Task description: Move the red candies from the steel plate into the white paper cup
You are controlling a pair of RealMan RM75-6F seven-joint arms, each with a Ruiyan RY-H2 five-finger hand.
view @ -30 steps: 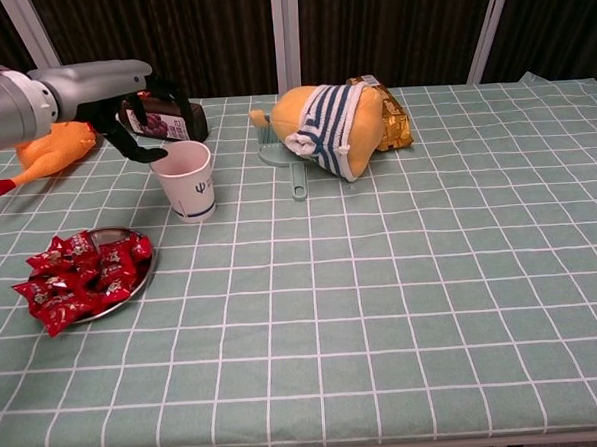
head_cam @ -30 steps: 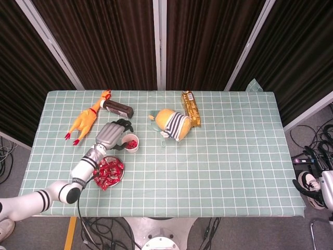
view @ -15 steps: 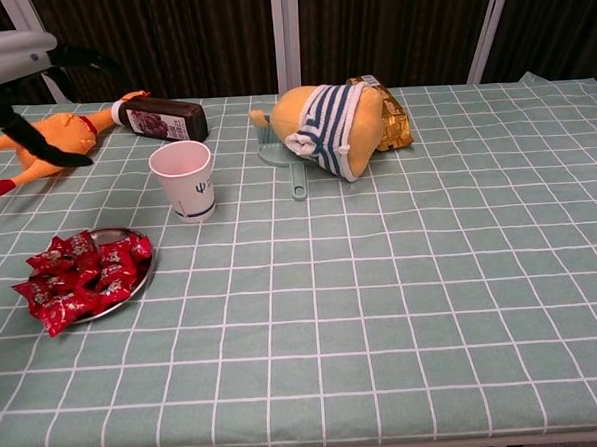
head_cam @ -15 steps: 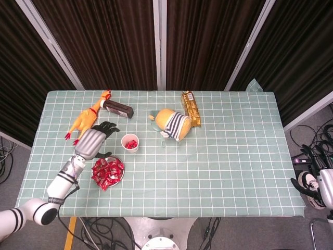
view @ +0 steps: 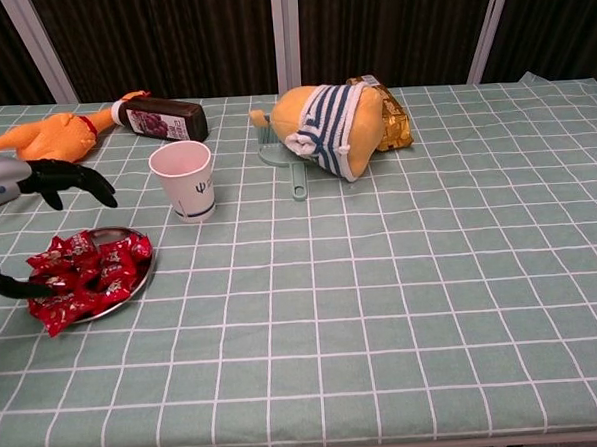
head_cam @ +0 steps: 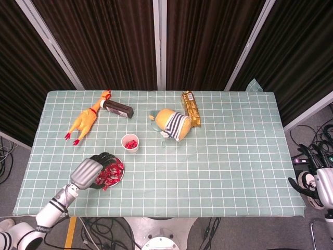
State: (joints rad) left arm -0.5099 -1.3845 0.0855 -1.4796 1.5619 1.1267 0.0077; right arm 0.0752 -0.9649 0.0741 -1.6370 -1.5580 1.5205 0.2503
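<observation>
Left robot hand (head_cam: 89,173) hovers over the near-left edge of the steel plate (view: 143,275), fingers (view: 71,180) spread, holding nothing. Red candies (view: 81,276) lie heaped on the plate, a few spilling over its rim. White paper cup (head_cam: 130,142) stands upright just beyond the plate, some red candy already inside. Judgement: lower onto the heap's top, close on one or two wrappers only, and lift straight to avoid dragging the plate across the worktop (head_cam: 234,156). Right robot hand (head_cam: 318,188) sits off the worktop; state unclear.
</observation>
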